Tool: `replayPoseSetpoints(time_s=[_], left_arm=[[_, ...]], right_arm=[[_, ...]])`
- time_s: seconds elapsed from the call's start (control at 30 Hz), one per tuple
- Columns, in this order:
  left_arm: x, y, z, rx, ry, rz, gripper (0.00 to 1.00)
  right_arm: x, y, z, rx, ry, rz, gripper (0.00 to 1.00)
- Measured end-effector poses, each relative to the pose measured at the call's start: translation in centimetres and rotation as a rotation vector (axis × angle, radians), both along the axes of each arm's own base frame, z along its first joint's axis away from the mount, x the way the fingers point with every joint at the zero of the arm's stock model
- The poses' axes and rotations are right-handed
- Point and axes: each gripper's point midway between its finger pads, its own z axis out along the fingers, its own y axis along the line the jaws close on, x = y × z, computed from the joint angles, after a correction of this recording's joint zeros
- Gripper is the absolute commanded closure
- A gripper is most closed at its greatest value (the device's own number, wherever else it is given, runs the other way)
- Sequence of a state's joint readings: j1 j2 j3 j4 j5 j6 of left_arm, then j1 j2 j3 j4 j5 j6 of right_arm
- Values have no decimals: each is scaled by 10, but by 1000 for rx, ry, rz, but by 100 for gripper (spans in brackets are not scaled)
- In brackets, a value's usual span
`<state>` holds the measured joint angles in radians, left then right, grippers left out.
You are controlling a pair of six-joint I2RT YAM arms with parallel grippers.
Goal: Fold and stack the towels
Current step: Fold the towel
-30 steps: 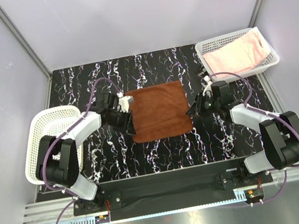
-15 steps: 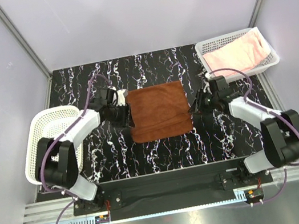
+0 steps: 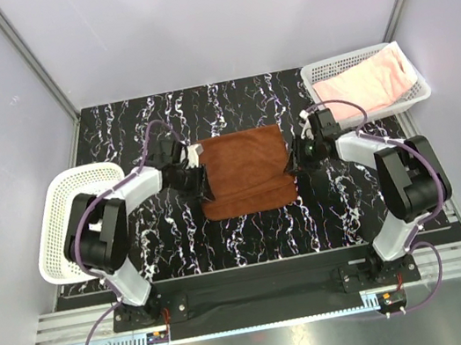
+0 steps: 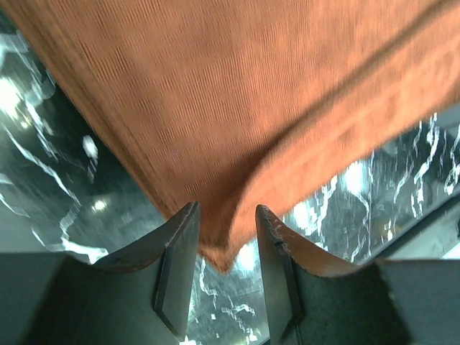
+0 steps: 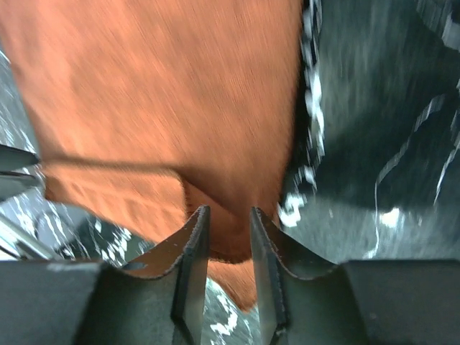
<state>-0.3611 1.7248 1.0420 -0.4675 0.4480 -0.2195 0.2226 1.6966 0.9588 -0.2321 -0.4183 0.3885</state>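
At the far left we see a white mesh basket (image 3: pixel 52 249) sitting at the left edge of the counter (image 3: pixel 251 240), partly beyond it; we cannot make out what lies in it. Just to its right the left arm reaches over the black, white-veined counter. The left hand (image 3: pixel 200 180) meets the left edge of the rust-brown towel (image 3: pixel 242 161). In the left wrist view its fingers (image 4: pixel 176 251) stand partway closed with a corner of the cloth lying beyond the gap between their tips. The very point of that corner points toward the camera, and the rest of the towel spreads away in a blur. We read this hand as not gripping the towel.

The rust-brown towel lies in the middle of the counter between the two hands. It is roughly square, with a crease running across it close to its near edge.

At the towel's right edge sits the right hand (image 3: pixel 294 159). In the right wrist view its fingers (image 5: pixel 192 259) are drawn narrow and cloth shows through the gap between them, with a tongue of it running on past the tips. This hand is not clamped on the towel either.

At the far right, in the back corner of the counter, a second white mesh basket (image 3: pixel 318 76) holds the pale pink towel (image 3: pixel 371 81). It lies loosely inside, well apart from the brown one.
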Motion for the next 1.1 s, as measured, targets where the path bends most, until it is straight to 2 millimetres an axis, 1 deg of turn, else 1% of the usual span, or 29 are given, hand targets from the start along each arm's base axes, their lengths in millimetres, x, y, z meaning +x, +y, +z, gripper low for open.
replayPoseSetpoints(time_s=[0.13, 0.23, 0.3, 0.37, 0.4, 0.53, 0.67, 0.77, 0.83, 0.87, 0.93, 1.03, 1.1], left_arm=[[-24, 6, 2, -10, 17, -8, 59], [-35, 9, 4, -9, 21, -6, 60], [-41, 11, 2, -1, 30, 5, 60], [-45, 15, 0, 19, 35, 24, 60], [-46, 18, 0, 33, 34, 35, 57], [-38, 28, 4, 87, -7, 98, 55], [-30, 32, 2, 110, -19, 156, 54], [-23, 28, -4, 104, -2, 185, 58], [-20, 26, -15, 107, 20, 197, 60], [-21, 26, -21, 112, 41, 203, 60], [-20, 25, -21, 105, 41, 211, 60], [-18, 27, -20, 116, 27, 222, 58], [-19, 33, -19, 151, 15, 231, 58]], right_arm=[[-35, -6, -14, -15, 61, 25, 68], [-59, -12, -13, -22, 74, 29, 68], [-66, -14, -6, -20, 59, 29, 68], [-68, -15, -1, -19, 47, 28, 67], [-67, -15, 1, -22, 40, 25, 67], [-66, -17, 1, -27, 46, -2, 63], [-64, -18, 1, -21, 73, -63, 63], [-61, -22, -6, -39, 97, -112, 65], [-61, -22, -13, -42, 124, -138, 66], [-61, -22, -17, -41, 135, -146, 67], [-63, -21, -23, -39, 151, -158, 70], [-72, -22, -32, -38, 178, -174, 72], [-73, -22, -30, -37, 170, -178, 72]])
